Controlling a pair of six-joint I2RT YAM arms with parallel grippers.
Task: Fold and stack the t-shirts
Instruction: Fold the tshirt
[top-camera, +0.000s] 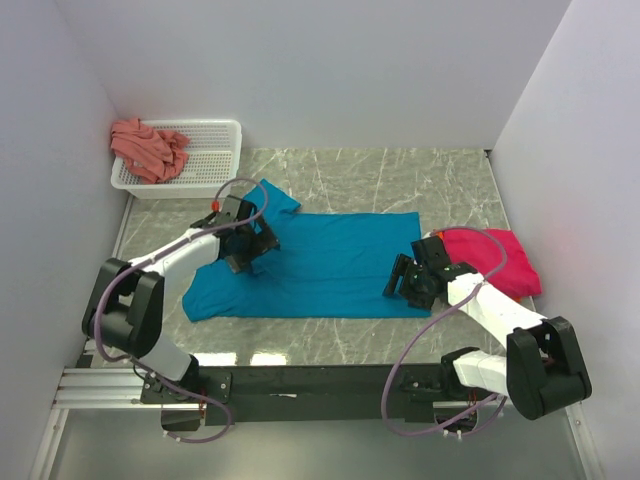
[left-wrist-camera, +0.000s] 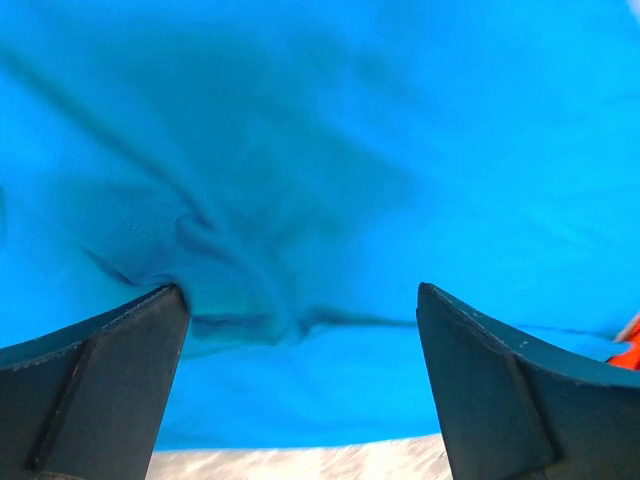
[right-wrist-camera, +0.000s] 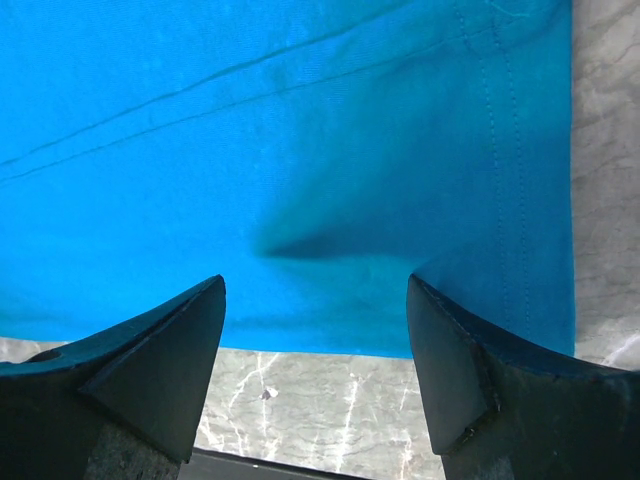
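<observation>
Teal t-shirt (top-camera: 330, 265) lies flat on the desk (top-camera: 400, 165), I'd guess so both ends can be pinched. Left hand (top-camera: 252, 252) is wide open over its left end, right hand (top-camera: 400, 280) open at the near-right hem, both empty.

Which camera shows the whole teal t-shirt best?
Top external: the teal t-shirt shows nearly whole, spread flat, one sleeve visible. The left wrist view shows only wrinkled cloth up close; the right wrist view shows only a stitched hem edge.
</observation>
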